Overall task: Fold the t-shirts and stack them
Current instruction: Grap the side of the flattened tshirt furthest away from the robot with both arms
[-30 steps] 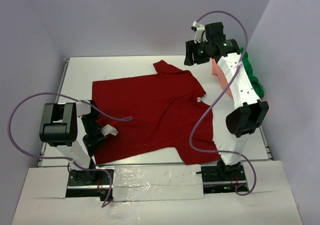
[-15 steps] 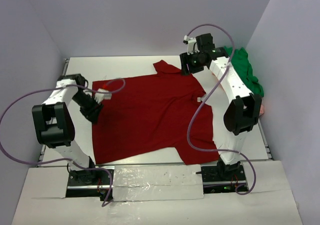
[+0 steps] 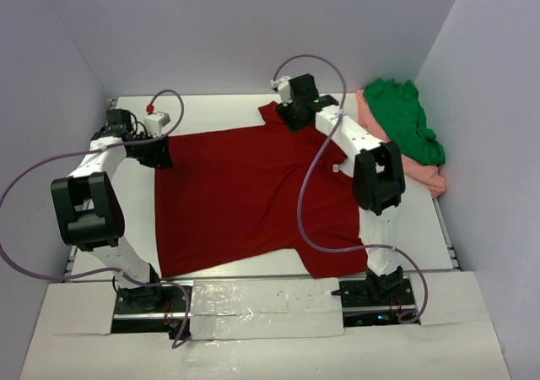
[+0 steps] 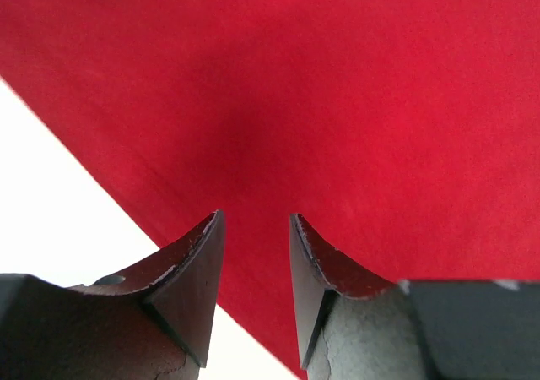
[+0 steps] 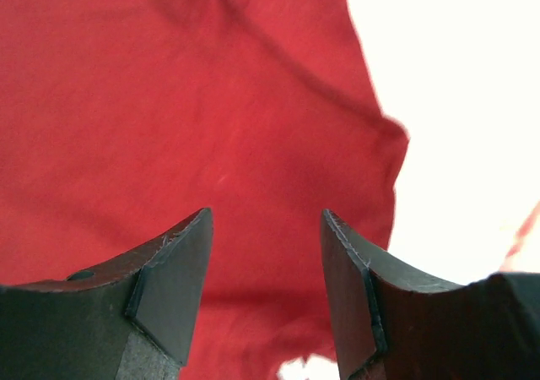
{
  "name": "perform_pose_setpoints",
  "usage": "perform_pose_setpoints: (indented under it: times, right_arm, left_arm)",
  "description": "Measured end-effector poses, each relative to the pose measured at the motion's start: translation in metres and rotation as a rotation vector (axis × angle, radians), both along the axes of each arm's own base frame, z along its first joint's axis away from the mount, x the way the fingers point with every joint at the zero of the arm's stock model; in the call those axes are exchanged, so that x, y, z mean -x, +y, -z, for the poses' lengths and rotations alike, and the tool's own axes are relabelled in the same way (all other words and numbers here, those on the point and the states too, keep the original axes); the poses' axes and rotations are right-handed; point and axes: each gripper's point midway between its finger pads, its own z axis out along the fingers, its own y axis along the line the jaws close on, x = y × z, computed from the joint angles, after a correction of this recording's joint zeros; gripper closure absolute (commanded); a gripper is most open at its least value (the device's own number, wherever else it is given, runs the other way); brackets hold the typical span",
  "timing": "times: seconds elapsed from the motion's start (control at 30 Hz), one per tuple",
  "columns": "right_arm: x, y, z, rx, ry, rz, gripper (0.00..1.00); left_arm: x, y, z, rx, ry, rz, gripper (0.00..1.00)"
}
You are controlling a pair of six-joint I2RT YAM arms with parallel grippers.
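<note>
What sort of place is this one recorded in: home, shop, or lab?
Probably a lab recording cell, not a home: a white table boxed in by plain pale panels, a left arm and right arm mounted at its near edge, and a dark red t-shirt spread flat.

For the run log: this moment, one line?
left gripper: open, over red shirt far hem corner | right gripper: open, over its far sleeve | green shirt, pink shirt: heaped right

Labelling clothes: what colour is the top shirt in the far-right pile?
Bright green t-shirt; clearest in the top external view.
</note>
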Motion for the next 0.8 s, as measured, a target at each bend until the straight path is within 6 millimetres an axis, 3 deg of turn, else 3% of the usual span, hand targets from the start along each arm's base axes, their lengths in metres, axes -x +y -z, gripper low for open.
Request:
perform_pose_setpoints:
  times: [0.17, 0.3, 0.47, 0.63, 0.8]
  right_arm:
    - [-0.027, 0.026, 0.022, 0.234, -0.167, -0.054, 0.40]
    - [-0.038, 0.040, 0.047, 0.388, -0.234, -0.099, 0.40]
    - [-0.055, 0.022, 0.067, 0.555, -0.276, -0.090, 0.43]
    - [-0.070, 0.009, 0.062, 0.663, -0.341, -0.066, 0.45]
    - [-0.086, 0.010, 0.059, 0.715, -0.402, -0.053, 0.47]
  left_arm:
    - [-0.033, 0.009, -0.013, 0.048, -0.106, -0.148, 0.55]
    - [-0.035, 0.011, -0.025, 0.073, -0.162, -0.199, 0.55]
    - [-0.028, 0.009, -0.036, 0.083, -0.200, -0.216, 0.54]
    - [-0.020, 0.008, -0.040, 0.087, -0.218, -0.222, 0.54]
    - [-0.012, 0.006, -0.042, 0.093, -0.226, -0.230, 0.54]
